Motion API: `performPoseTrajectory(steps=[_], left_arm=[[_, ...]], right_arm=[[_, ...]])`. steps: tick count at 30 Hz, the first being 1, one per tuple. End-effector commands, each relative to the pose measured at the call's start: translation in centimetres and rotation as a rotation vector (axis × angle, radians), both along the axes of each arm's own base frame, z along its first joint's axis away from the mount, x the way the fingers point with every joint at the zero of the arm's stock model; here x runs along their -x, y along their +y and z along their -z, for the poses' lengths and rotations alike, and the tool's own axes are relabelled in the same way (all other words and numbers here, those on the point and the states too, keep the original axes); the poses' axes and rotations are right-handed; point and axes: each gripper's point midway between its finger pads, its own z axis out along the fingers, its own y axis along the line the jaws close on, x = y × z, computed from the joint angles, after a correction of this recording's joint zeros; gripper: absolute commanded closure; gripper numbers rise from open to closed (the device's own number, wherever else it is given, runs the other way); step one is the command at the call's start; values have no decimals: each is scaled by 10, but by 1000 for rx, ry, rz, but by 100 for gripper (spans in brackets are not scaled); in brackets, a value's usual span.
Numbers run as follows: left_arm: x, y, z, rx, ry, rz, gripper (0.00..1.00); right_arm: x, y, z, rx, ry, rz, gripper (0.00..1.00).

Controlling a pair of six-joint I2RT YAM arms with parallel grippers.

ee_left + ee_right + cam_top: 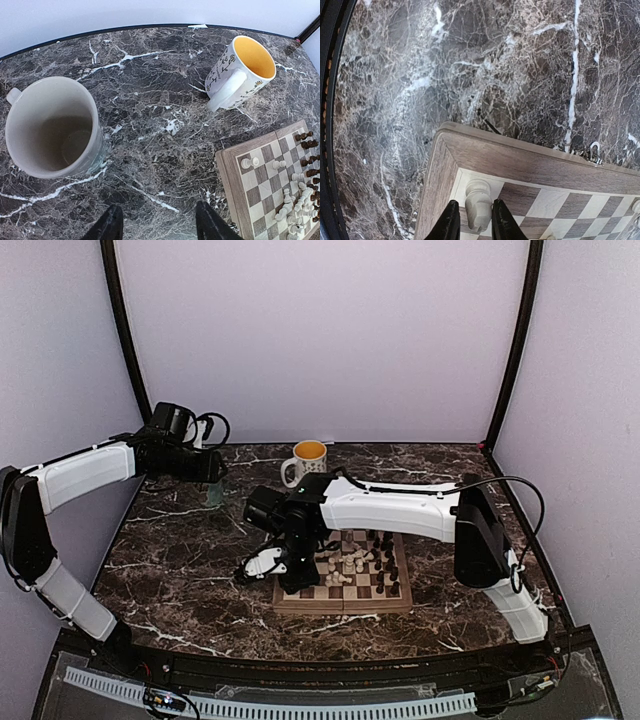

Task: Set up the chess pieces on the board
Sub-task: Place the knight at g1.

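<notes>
The wooden chessboard [342, 580] lies at the front middle of the marble table, with cream and dark pieces [372, 558] clustered on its right half. My right gripper [472, 220] is closing around a cream chess piece [478, 203], which stands on the board's corner square [470, 186]. The right arm reaches to the board's left edge [285, 570]. My left gripper [156, 222] is open and empty above bare marble, between a grey mug [50, 127] and the board's corner [235, 170]. Two cream pieces [250, 162] stand near that corner.
A white flowered mug with a yellow inside [306, 461] [240, 75] stands behind the board. The grey mug [214, 492] stands at the back left, under my left gripper. A metal clasp [594, 151] is on the board's side. The table's raised rim runs along the back.
</notes>
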Motion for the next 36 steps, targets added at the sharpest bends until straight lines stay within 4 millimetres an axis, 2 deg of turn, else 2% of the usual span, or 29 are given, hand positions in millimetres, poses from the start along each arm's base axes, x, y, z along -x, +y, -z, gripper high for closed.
performPoseTrajectory(steps=[1,9,20,36], left_arm=[[4,2,-4,6,-3,9,48],[4,0,-2,7,1,16,48],[3,0,2,10,14,17,48],[3,-1,8,8,28,20,48]], right_arm=[[2,11,3,-36,32,28,80],[-19,5,8,-14,-14,73,88],[-38,-2,11,-4,-57,113,89],[-42,-8,14,12,-54,118,88]])
